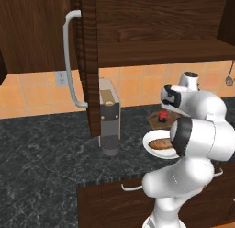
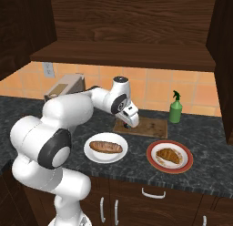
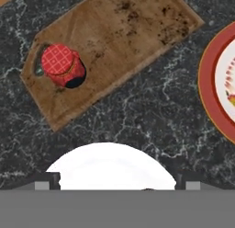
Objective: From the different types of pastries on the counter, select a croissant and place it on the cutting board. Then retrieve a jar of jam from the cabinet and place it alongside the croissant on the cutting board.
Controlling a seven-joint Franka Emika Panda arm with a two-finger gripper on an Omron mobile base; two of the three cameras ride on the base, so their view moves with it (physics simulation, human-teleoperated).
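The jar of jam (image 3: 62, 65), red with a checked lid, stands free on the cutting board (image 3: 124, 43) near its hole corner; it also shows as the red jar (image 1: 162, 115). My gripper (image 2: 131, 122) hovers above the board's left end (image 2: 152, 127), open, with nothing between its fingers. The golden croissant (image 2: 169, 154) lies on a red-rimmed plate (image 2: 184, 167) in front of the board. A longer dark pastry (image 2: 105, 147) rests on a white plate (image 2: 91, 154) to its left. The cabinet door (image 1: 87, 61) stands open.
A green spray bottle (image 2: 174, 108) stands on the counter (image 2: 205, 138) just right of the board. A coffee machine (image 1: 109, 116) sits to the left, beside the open door's grey bar handle (image 1: 69, 61). My own arm hangs over the white plate (image 1: 153, 151).
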